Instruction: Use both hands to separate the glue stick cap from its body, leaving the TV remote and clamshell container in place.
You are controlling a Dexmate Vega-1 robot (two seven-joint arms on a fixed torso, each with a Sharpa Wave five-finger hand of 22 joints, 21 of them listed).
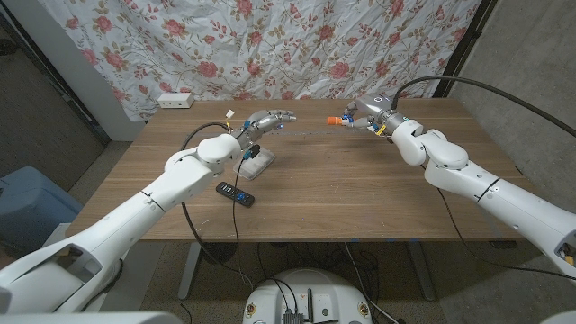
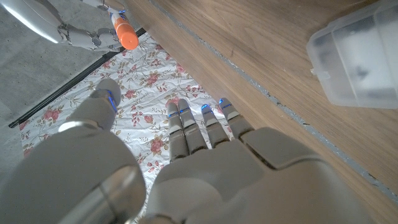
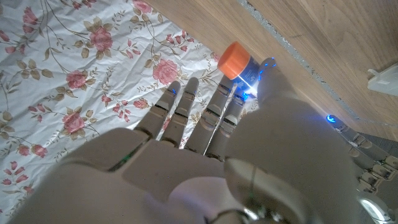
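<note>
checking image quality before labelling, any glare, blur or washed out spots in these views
Head view: even light, sharp, glue stick small. Left wrist view: left hand close and soft, container pale and hazy. Right wrist view: blue glow by the orange cap, right hand blurred.

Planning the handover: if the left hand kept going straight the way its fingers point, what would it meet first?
Probably the glue stick held by the right hand; the left hand points toward it across open air, though depth is uncertain.

— Tabletop (image 1: 360, 189): matt wood grain. Backdrop (image 1: 297, 45): creased floral cloth.
— Clamshell container (image 2: 357, 59): frosted translucent plastic. Glue stick cap (image 3: 234, 60): smooth orange plastic. Left hand (image 2: 205, 168): satin grey plastic shell.
</note>
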